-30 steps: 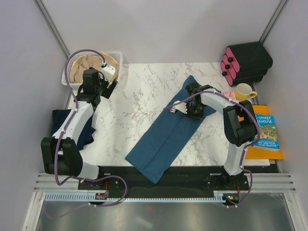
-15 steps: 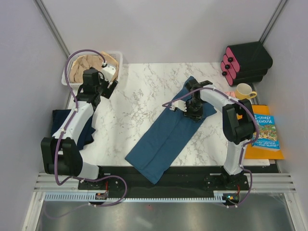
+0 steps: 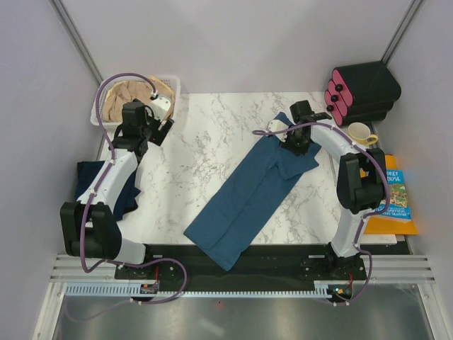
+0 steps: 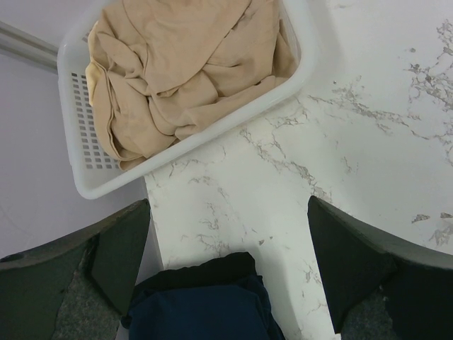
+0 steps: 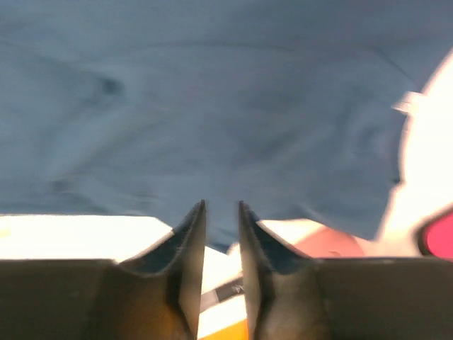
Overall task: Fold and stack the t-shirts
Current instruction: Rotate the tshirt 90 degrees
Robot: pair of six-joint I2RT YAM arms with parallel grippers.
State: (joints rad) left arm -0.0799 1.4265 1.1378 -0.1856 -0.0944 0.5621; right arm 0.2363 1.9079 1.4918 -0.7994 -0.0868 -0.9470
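Observation:
The teal-blue t-shirt (image 3: 248,195) lies folded into a long strip running diagonally across the marble table (image 3: 212,134). My right gripper (image 3: 300,139) hovers low over its far end, by the right edge. In the right wrist view its jaws (image 5: 221,205) stand a narrow gap apart with nothing between them, and teal cloth (image 5: 212,92) fills the view beyond. The navy t-shirt (image 3: 86,176) lies bunched at the table's left edge. My left gripper (image 3: 157,117) is wide open above bare table by the basket. The beige t-shirt (image 4: 184,71) lies crumpled in the basket.
The white slotted basket (image 3: 175,85) stands at the far left corner. At the right are a yellow mug (image 3: 359,134), a black rack with pink ends (image 3: 361,92) and an orange-edged book (image 3: 393,195). A pink object (image 5: 439,234) shows beside the shirt's end.
My right gripper has moved from the teal t-shirt's middle fold toward its far right end. The left arm has stayed still.

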